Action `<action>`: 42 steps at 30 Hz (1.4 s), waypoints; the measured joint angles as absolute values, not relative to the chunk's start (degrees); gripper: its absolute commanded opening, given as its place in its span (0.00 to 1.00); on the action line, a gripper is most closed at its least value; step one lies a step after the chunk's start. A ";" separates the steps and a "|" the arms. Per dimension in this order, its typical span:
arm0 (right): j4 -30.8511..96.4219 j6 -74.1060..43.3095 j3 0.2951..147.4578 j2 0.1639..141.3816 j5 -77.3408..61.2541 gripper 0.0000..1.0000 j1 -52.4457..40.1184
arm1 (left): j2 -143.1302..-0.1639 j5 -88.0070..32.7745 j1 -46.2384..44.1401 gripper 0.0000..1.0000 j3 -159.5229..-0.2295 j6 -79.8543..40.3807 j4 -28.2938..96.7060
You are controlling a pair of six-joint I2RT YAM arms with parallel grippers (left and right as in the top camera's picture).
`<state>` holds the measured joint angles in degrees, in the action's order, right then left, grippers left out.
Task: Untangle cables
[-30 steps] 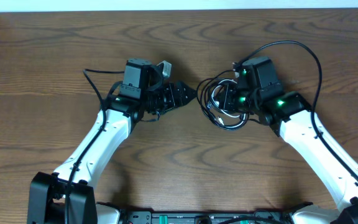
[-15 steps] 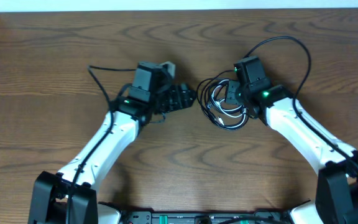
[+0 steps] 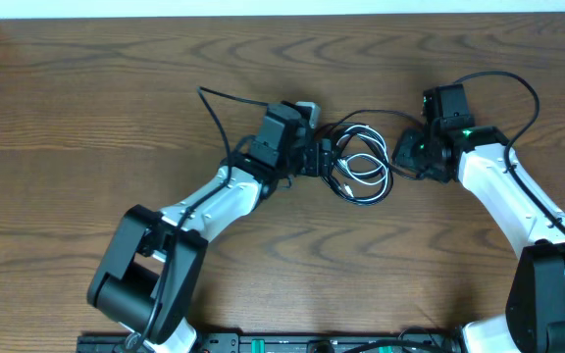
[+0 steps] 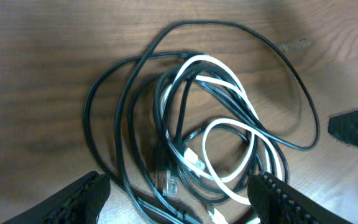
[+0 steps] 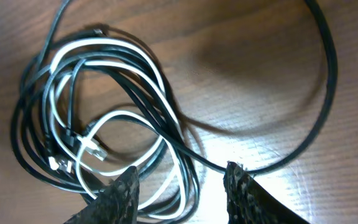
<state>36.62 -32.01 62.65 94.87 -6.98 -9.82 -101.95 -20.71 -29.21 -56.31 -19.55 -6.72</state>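
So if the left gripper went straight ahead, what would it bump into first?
Most likely the tangled cables: the left gripper points straight at the pile, its open jaws straddling the nearest black loops. Its height above them is unclear.

Two arms of mine, two claws, my left gripper (image 3: 322, 157) and my right gripper (image 3: 407, 154), one table (image 3: 86, 118), one tangle of cables (image 3: 361, 172), one white cable (image 4: 207, 60), black cables (image 4: 216, 25) too interlooped to count, at least two plug ends (image 4: 166, 182)
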 measured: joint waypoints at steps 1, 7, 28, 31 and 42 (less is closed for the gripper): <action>37.28 -31.90 62.65 94.87 -7.20 0.40 -9.85 | -102.19 -19.94 -29.78 0.74 -56.31 -18.76 -7.55; 39.77 -31.29 62.65 94.87 -7.86 0.39 -9.87 | -105.54 -14.83 -32.86 0.70 -56.34 -16.38 -14.02; 41.21 -31.11 62.65 94.87 -10.74 0.33 -9.87 | -110.28 -11.64 -35.16 0.44 -56.31 -16.05 -15.49; 41.41 -31.11 62.65 94.87 -10.74 0.33 -9.87 | -110.28 -11.64 -35.16 0.43 -56.31 -16.08 -15.49; 40.93 -31.11 62.65 94.87 -10.74 0.34 -9.87 | -110.28 -12.93 -36.36 0.08 -56.31 -20.71 -15.44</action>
<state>40.93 -31.11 62.65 94.87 -10.74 -9.87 -110.28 -12.93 -36.36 -56.31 -20.71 -15.44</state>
